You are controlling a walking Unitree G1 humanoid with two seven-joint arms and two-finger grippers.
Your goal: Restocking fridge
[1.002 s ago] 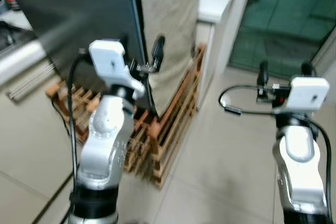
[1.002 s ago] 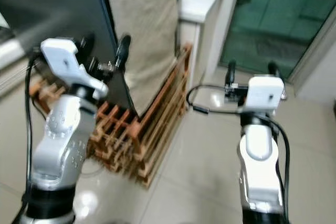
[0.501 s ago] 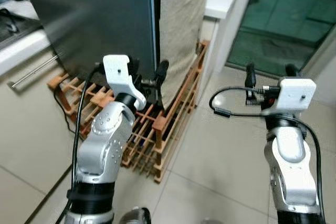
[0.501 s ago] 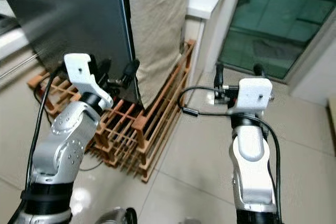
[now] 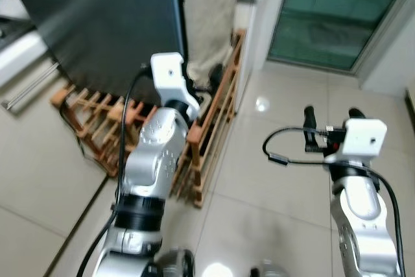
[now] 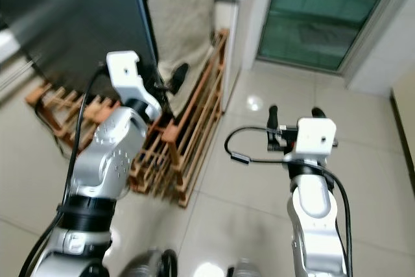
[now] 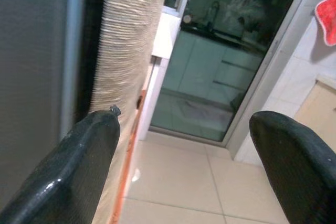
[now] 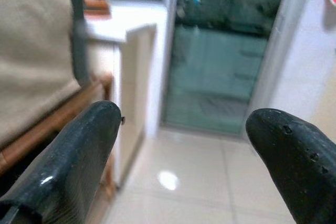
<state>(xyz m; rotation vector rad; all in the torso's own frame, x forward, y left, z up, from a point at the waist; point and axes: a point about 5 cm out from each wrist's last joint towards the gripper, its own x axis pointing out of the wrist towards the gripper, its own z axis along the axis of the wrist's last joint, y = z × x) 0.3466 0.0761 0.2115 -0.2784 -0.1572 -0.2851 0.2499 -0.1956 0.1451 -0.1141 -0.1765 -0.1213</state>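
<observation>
- Pale tiled floor underfoot, glossy, with a wide bare stretch running ahead of the right arm toward the green-tinted glass door.
- On the left the room closes in: the tall dark fridge stands on a low wooden slatted rack, and the rack's corner juts out onto the tiles just beside the left arm.
- A beige cloth hangs along the fridge's side, and a white cabinet sits between that and the glass door.
- Left gripper is raised right at the fridge's front edge, above the rack; fingers spread wide with nothing between them, and in the wrist view the fridge's dark face lies just beside one finger.
- Right gripper is held out over open floor, well apart from the fridge, jaws spread and empty.
- A white counter edge shows at far left.
</observation>
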